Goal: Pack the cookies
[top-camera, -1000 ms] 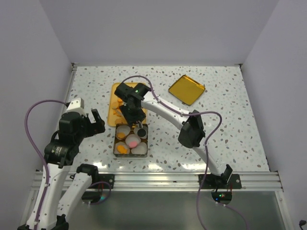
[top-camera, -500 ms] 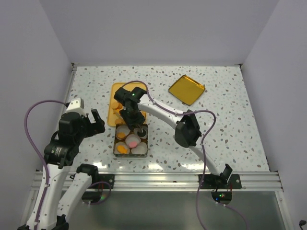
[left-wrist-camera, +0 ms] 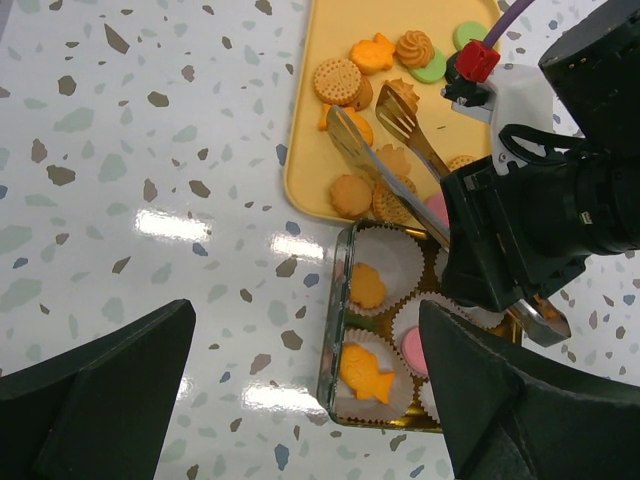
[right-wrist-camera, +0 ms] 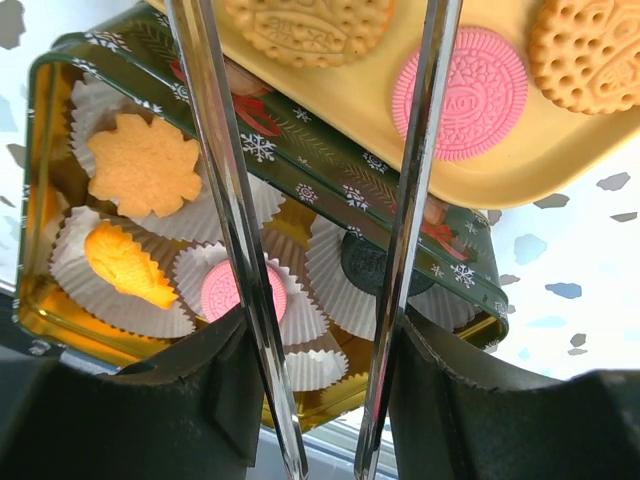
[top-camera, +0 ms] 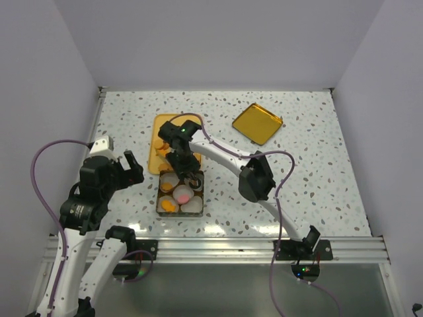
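Observation:
The cookies (left-wrist-camera: 338, 80) lie on a yellow tray (left-wrist-camera: 300, 150), round, fish-shaped and swirled, in orange, tan, pink and green. A green Christmas tin (right-wrist-camera: 330, 170) holds white paper cups with a leaf cookie (right-wrist-camera: 143, 165), a fish cookie (left-wrist-camera: 366, 373), a pink one (right-wrist-camera: 228, 291) and a black one (right-wrist-camera: 366, 262). My right gripper (right-wrist-camera: 320, 330) is shut on metal tongs (right-wrist-camera: 225, 200). The tong arms stand apart and reach over the tray with nothing between them. My left gripper (left-wrist-camera: 300, 400) hangs open over the table left of the tin (top-camera: 158, 198).
A gold lid (top-camera: 258, 123) lies at the back right of the speckled table. The tray (top-camera: 158, 132) touches the tin's far edge. My right arm's elbow (top-camera: 254, 178) hangs to the right of the tin.
My right wrist has come down a little, over the tin's far edge, with the tongs still in its grip. The left arm has barely moved.

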Available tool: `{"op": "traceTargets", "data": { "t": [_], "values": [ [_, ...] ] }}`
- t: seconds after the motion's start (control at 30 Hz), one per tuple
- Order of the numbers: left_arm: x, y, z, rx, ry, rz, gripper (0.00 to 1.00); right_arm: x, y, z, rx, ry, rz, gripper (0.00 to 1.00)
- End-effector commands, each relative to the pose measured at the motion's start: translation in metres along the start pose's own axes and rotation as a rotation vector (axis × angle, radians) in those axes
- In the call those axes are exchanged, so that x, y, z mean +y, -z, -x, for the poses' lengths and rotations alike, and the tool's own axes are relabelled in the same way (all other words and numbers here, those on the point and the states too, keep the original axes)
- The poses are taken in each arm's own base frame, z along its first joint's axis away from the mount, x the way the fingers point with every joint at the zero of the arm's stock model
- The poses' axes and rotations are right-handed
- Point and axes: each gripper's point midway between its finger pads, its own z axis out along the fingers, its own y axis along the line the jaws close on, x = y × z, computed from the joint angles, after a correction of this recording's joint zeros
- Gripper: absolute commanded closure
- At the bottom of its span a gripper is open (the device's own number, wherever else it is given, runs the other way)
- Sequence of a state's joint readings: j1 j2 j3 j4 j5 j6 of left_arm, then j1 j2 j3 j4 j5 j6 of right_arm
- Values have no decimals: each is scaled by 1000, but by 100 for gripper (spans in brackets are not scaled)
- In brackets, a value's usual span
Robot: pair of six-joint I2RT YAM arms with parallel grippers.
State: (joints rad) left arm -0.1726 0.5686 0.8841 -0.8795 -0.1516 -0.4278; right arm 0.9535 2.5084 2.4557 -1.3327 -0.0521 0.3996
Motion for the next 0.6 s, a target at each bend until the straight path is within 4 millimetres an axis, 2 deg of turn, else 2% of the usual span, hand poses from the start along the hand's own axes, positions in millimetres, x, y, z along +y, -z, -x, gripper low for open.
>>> {"op": "traceTargets", "data": {
  "t": [0.0,0.13,0.47,0.57],
  "values": [
    [0,0,6,-35,17,5,0,9,43,12,-75,-12,85,52],
    [1,-1,6,-35,21,9,0,15,44,8,-53,-19,113,55],
    [0,-1,6,-36,23,9,0,6,38,-4,0,-10,74,67],
    [0,-1,5,-34,23,8,0,4,43,-1,-21,-6,61,69]
  ]
}}
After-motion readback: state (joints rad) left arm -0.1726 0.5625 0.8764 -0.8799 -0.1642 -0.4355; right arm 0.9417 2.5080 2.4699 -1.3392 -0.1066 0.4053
